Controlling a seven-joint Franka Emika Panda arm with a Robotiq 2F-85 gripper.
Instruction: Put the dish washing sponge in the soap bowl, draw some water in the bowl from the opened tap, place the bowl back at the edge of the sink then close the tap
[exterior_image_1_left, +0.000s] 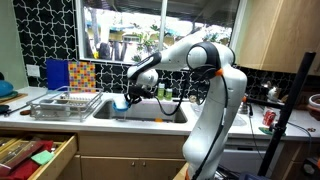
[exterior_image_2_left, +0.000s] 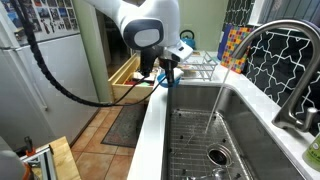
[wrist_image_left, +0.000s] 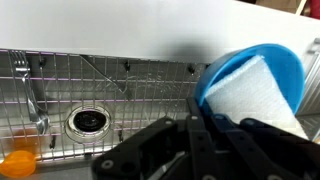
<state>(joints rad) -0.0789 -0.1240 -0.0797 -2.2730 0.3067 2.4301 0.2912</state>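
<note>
The soap bowl (wrist_image_left: 262, 62) is bright blue, and the pale dish washing sponge (wrist_image_left: 255, 95) fills its inside. My gripper (wrist_image_left: 205, 116) is shut on the bowl's rim, its black fingers (wrist_image_left: 193, 135) coming up from the bottom of the wrist view. In both exterior views the gripper (exterior_image_1_left: 128, 90) (exterior_image_2_left: 168, 72) hangs at one end of the steel sink (exterior_image_2_left: 250, 120), with the bowl (exterior_image_1_left: 121, 102) just under it. A thin stream of water (exterior_image_2_left: 216, 108) falls from the tap (exterior_image_2_left: 290, 55) into the basin, away from the bowl.
A wire grid (wrist_image_left: 110, 85) covers the sink floor around the drain (wrist_image_left: 88, 120). A utensil (wrist_image_left: 30, 95) and an orange object (wrist_image_left: 18, 160) lie on it. A dish rack (exterior_image_1_left: 60, 103) stands beside the sink. A drawer (exterior_image_1_left: 35, 155) is pulled open below the counter.
</note>
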